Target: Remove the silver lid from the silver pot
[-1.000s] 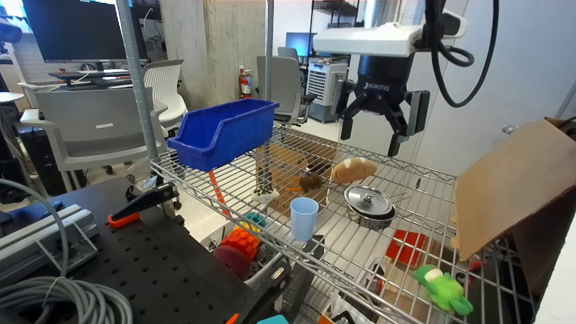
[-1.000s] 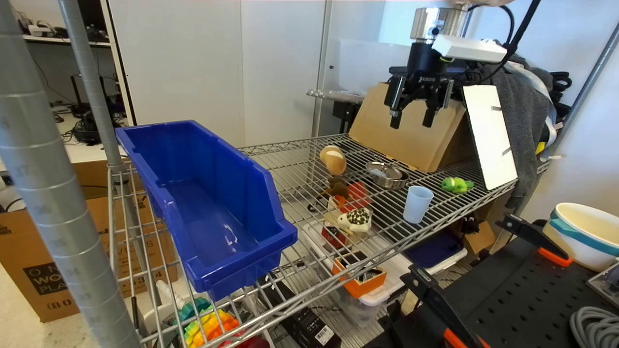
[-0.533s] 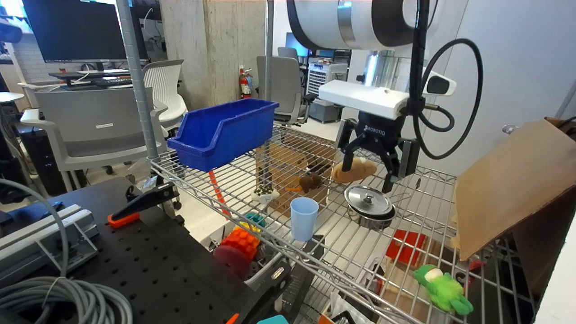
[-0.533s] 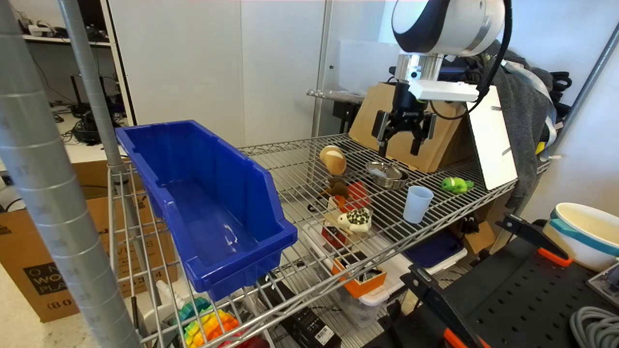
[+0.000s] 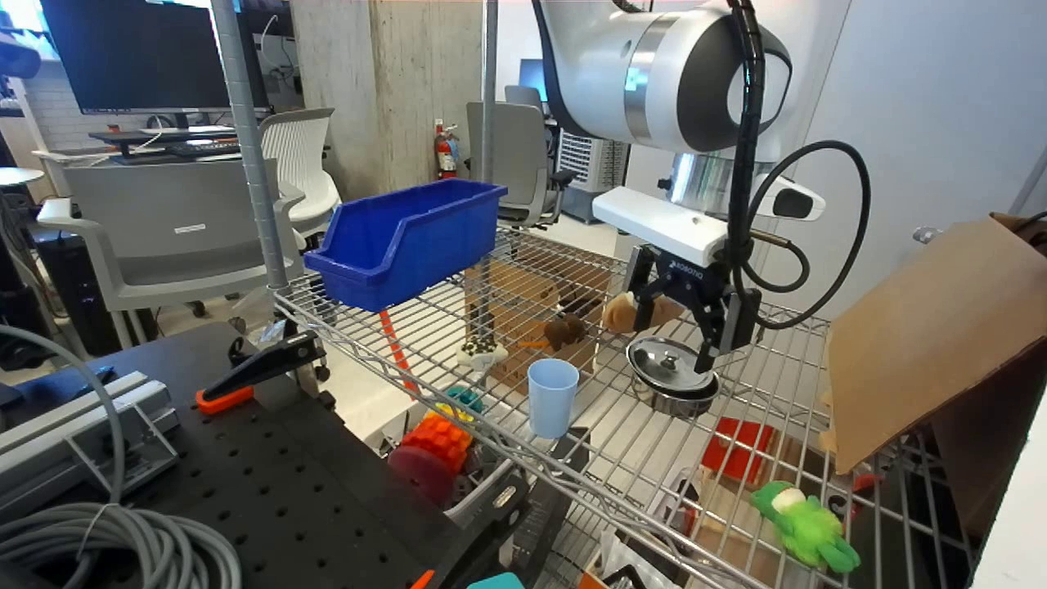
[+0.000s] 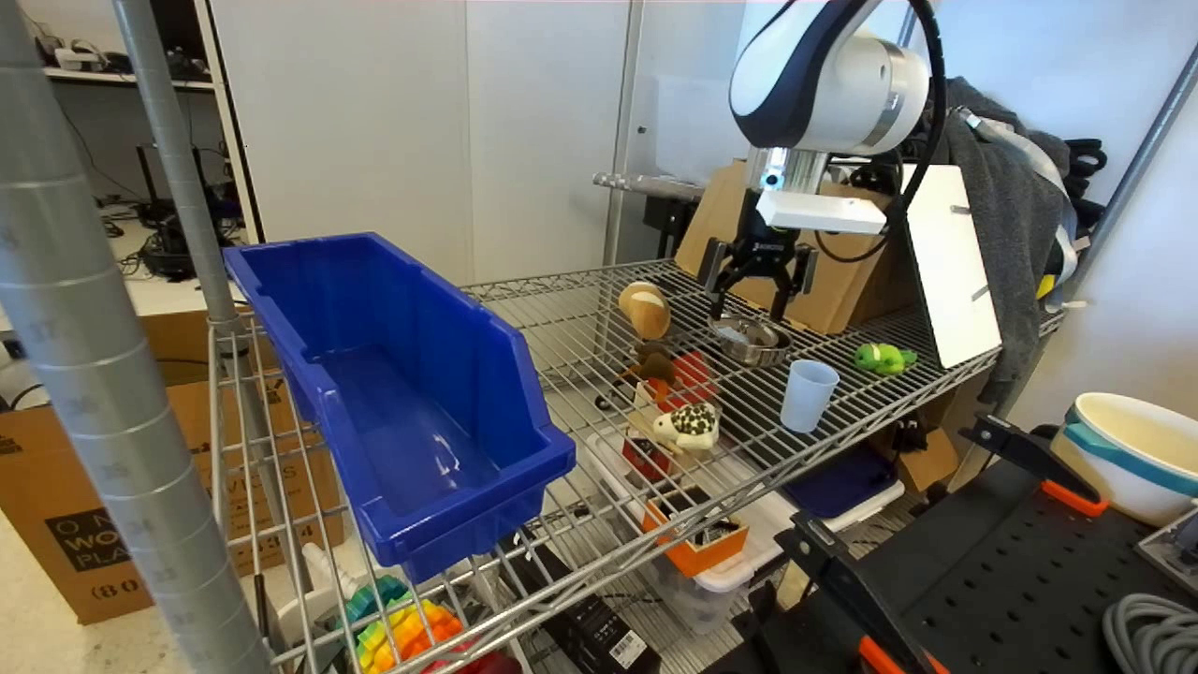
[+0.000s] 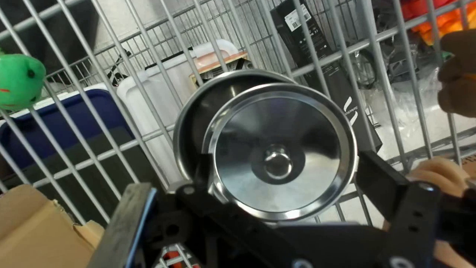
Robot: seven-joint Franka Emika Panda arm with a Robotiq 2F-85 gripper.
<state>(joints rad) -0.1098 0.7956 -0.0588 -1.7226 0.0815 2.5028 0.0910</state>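
The silver lid point(image 5: 664, 368) is a round shiny disc with a small knob. It lies off-centre across the silver pot point(image 5: 675, 403), so a dark crescent of the pot's inside shows. Both also show in an exterior view, the lid point(image 6: 737, 331) and the pot point(image 6: 763, 356). My gripper point(image 5: 674, 337) is open and points down just above the lid; it also shows there point(image 6: 747, 309). In the wrist view the gripper point(image 7: 282, 160) has one finger at each side of the lid point(image 7: 275, 130), and the pot point(image 7: 191, 126) shows at the left. I cannot tell whether a finger touches the lid.
The pot stands on a wire shelf. Around it are a light blue cup point(image 5: 551, 398), a tan bread-like lump point(image 5: 623, 313), a brown toy point(image 5: 564, 330) and a green toy point(image 5: 806, 523). A cardboard box point(image 5: 924, 343) leans nearby. A blue bin point(image 5: 442, 237) sits at the shelf's far end.
My open gripper has come down from high above the shelf to just over the lid. The lid, the pot and the other objects have not moved.
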